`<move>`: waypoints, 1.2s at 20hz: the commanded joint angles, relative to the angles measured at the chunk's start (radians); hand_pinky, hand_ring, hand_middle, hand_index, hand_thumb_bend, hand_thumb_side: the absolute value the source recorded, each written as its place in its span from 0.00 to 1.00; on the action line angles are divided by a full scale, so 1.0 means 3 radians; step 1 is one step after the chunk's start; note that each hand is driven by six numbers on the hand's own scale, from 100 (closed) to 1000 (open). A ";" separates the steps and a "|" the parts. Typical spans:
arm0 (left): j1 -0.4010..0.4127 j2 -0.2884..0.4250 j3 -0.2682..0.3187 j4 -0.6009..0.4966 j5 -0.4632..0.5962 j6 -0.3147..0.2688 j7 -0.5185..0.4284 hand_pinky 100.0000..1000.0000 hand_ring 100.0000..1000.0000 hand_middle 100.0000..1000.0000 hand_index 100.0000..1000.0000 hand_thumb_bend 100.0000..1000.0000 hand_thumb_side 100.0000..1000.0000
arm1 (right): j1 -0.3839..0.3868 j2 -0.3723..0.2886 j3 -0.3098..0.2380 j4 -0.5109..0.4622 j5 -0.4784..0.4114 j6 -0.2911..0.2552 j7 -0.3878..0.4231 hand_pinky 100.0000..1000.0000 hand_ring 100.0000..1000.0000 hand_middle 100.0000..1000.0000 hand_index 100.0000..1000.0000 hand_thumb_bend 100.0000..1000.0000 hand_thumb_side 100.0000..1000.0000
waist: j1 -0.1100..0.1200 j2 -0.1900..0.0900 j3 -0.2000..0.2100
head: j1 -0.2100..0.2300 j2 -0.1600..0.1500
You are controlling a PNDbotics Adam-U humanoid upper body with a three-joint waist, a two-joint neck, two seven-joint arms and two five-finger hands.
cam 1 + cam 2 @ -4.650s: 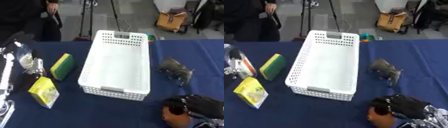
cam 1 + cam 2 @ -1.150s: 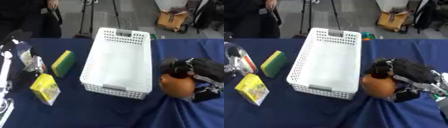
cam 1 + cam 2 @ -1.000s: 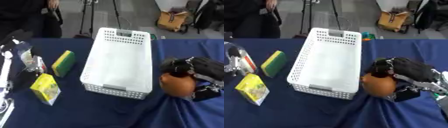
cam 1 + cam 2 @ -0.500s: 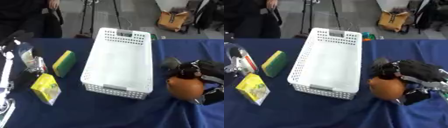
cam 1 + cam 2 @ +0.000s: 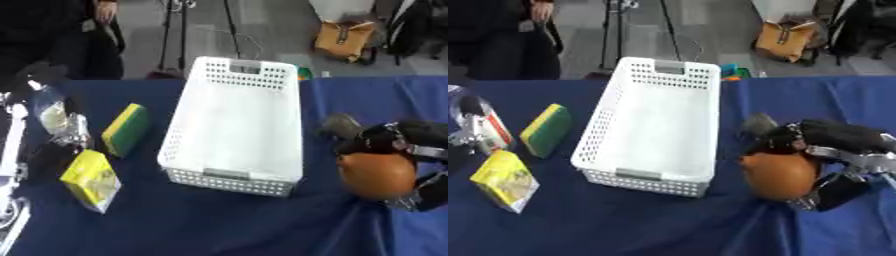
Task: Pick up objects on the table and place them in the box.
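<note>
I saw a perforated white plastic basket point(image 5: 234, 130) on matt blue cloth point(image 5: 219, 225), beside a smooth orange ball point(image 5: 779, 175).

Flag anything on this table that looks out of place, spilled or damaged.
Nothing stands out. The white perforated plastic basket sits upright and empty on the blue tablecloth. The right hand holds a round orange-brown object beside it. Nothing looks spilled or broken.
</note>
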 commanded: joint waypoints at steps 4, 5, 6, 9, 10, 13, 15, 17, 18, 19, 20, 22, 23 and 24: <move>-0.0017 0.0109 0.0025 -0.0055 0.0009 -0.0010 -0.0020 1.00 0.92 0.64 0.85 0.00 0.60 | -0.0073 -0.0135 -0.0086 0.0098 -0.0799 0.0515 0.0700 0.00 0.43 0.29 0.31 0.00 0.19 | 0.0007 -0.0076 -0.0003 | 0.0003 -0.0033; -0.0016 0.0110 0.0026 -0.0055 0.0009 -0.0010 -0.0021 1.00 0.92 0.64 0.85 0.00 0.60 | -0.0078 -0.0143 -0.0109 0.0089 -0.0893 0.0603 0.0778 0.00 0.43 0.29 0.31 0.00 0.19 | 0.0008 -0.0077 -0.0004 | 0.0005 -0.0035; -0.0016 0.0112 0.0026 -0.0055 0.0008 -0.0011 -0.0021 1.00 0.92 0.64 0.85 0.00 0.60 | -0.0086 -0.0153 -0.0130 0.0075 -0.0976 0.0677 0.0845 0.00 0.43 0.29 0.31 0.00 0.19 | 0.0008 -0.0078 -0.0004 | 0.0005 -0.0038; -0.0017 0.0113 0.0026 -0.0055 0.0008 -0.0013 -0.0023 1.00 0.92 0.64 0.85 0.00 0.60 | -0.0109 -0.0182 -0.0171 0.0029 -0.1119 0.0813 0.0968 0.00 0.43 0.30 0.32 0.00 0.19 | 0.0007 -0.0081 -0.0008 | 0.0007 -0.0046; -0.0017 0.0115 0.0025 -0.0055 0.0008 -0.0014 -0.0026 1.00 0.92 0.64 0.85 0.00 0.60 | -0.0116 -0.0194 -0.0167 0.0017 -0.1148 0.0844 0.0983 0.00 0.43 0.30 0.32 0.00 0.19 | 0.0005 -0.0081 -0.0007 | 0.0007 -0.0049; -0.0019 0.0118 0.0023 -0.0055 0.0008 -0.0018 -0.0031 1.00 0.92 0.64 0.85 0.00 0.60 | -0.0133 -0.0221 -0.0155 -0.0010 -0.1218 0.0913 0.0995 0.00 0.43 0.30 0.32 0.00 0.20 | 0.0000 -0.0081 -0.0007 | 0.0011 -0.0050; -0.0022 0.0122 0.0023 -0.0055 0.0010 -0.0020 -0.0030 1.00 0.92 0.64 0.85 0.00 0.60 | -0.0151 -0.0238 -0.0155 -0.0013 -0.1271 0.0962 0.0997 0.00 0.43 0.29 0.32 0.00 0.20 | -0.0006 -0.0083 -0.0004 | 0.0013 -0.0052; -0.0022 0.0126 0.0021 -0.0055 0.0011 -0.0021 -0.0033 1.00 0.92 0.64 0.85 0.00 0.60 | -0.0170 -0.0250 -0.0164 -0.0022 -0.1300 0.0988 0.0997 0.00 0.43 0.29 0.32 0.00 0.21 | -0.0011 -0.0085 -0.0001 | 0.0016 -0.0058; -0.0023 0.0125 0.0020 -0.0055 0.0012 -0.0022 -0.0034 1.00 0.92 0.64 0.85 0.00 0.60 | -0.0181 -0.0248 -0.0172 -0.0024 -0.1305 0.0996 0.0997 0.00 0.42 0.29 0.31 0.00 0.20 | -0.0016 -0.0085 0.0001 | 0.0017 -0.0063; -0.0023 0.0124 0.0020 -0.0055 0.0013 -0.0023 -0.0035 1.00 0.92 0.64 0.85 0.00 0.60 | -0.0188 -0.0245 -0.0177 -0.0025 -0.1306 0.1002 0.0997 0.00 0.41 0.27 0.30 0.00 0.21 | -0.0018 -0.0086 0.0002 | 0.0018 -0.0067; -0.0022 0.0122 0.0020 -0.0055 0.0013 -0.0023 -0.0036 1.00 0.92 0.64 0.85 0.00 0.60 | -0.0194 -0.0239 -0.0187 -0.0024 -0.1303 0.1004 0.0996 0.00 0.41 0.27 0.30 0.00 0.21 | -0.0019 -0.0084 0.0004 | 0.0019 -0.0073; -0.0021 0.0121 0.0020 -0.0055 0.0012 -0.0024 -0.0038 1.00 0.92 0.64 0.85 0.00 0.60 | -0.0201 -0.0232 -0.0201 -0.0025 -0.1294 0.0999 0.0983 0.00 0.41 0.27 0.30 0.00 0.22 | -0.0020 -0.0083 0.0006 | 0.0021 -0.0079; -0.0020 0.0121 0.0020 -0.0055 0.0011 -0.0024 -0.0040 1.00 0.92 0.64 0.85 0.00 0.60 | -0.0203 -0.0230 -0.0204 -0.0027 -0.1289 0.0993 0.0969 0.00 0.41 0.27 0.30 0.00 0.22 | -0.0020 -0.0083 0.0007 | 0.0020 -0.0081; -0.0021 0.0122 0.0021 -0.0055 0.0010 -0.0023 -0.0040 1.00 0.92 0.64 0.85 0.00 0.60 | -0.0206 -0.0230 -0.0206 -0.0033 -0.1283 0.0981 0.0946 0.00 0.41 0.27 0.30 0.00 0.22 | -0.0020 -0.0083 0.0008 | 0.0019 -0.0084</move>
